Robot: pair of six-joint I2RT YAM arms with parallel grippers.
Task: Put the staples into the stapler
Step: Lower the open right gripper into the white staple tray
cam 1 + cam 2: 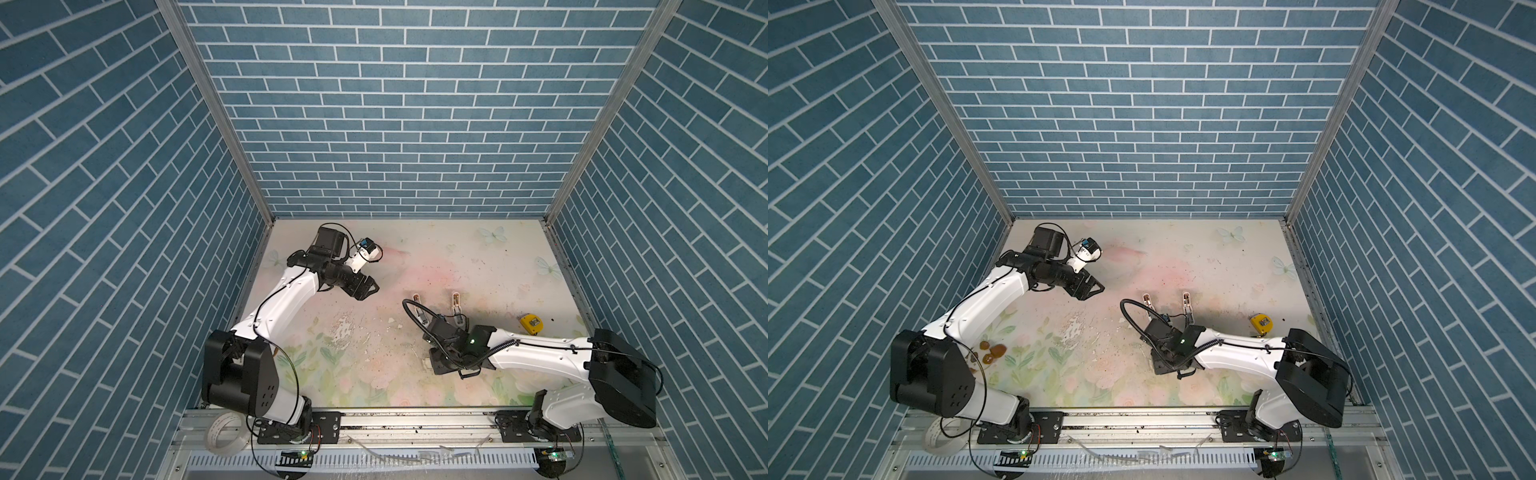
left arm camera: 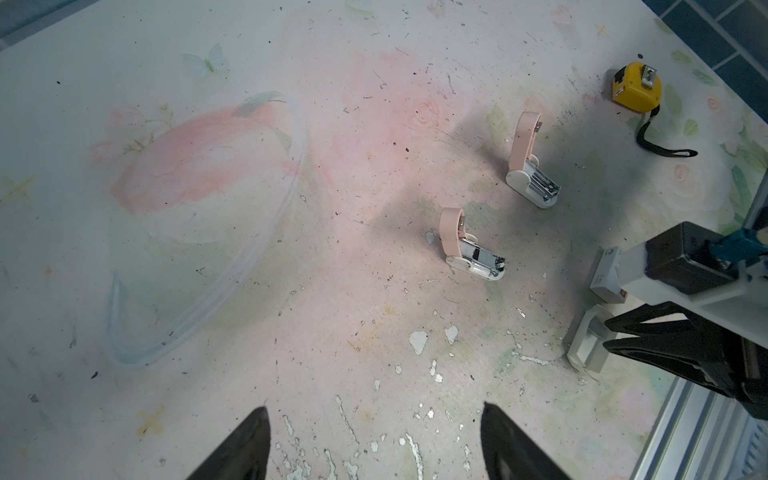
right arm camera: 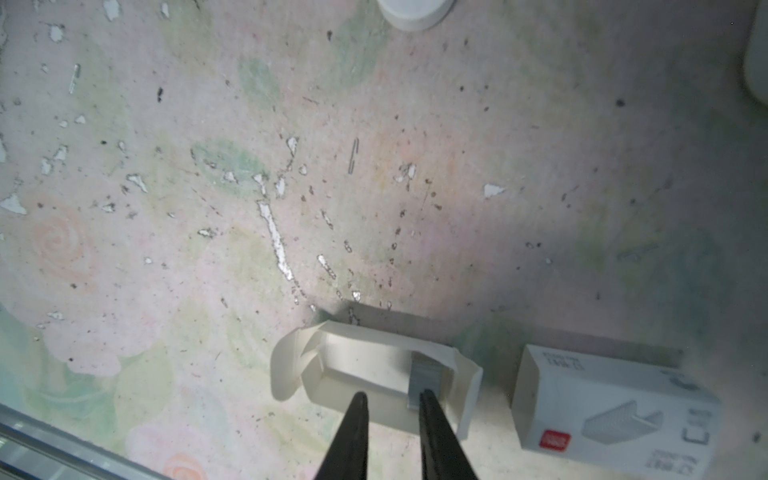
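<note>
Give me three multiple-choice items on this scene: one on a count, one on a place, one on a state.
1. How many pink staplers stand here? A one; B two; C three.
2. The white tray lies under: A the left claw; B the right claw; C a stapler.
3. The left claw is: A open; B shut; C gripping a stapler.
Answers: B, two show in the left wrist view; B, its tips hang over the tray; A, a wide gap with nothing between.
</note>
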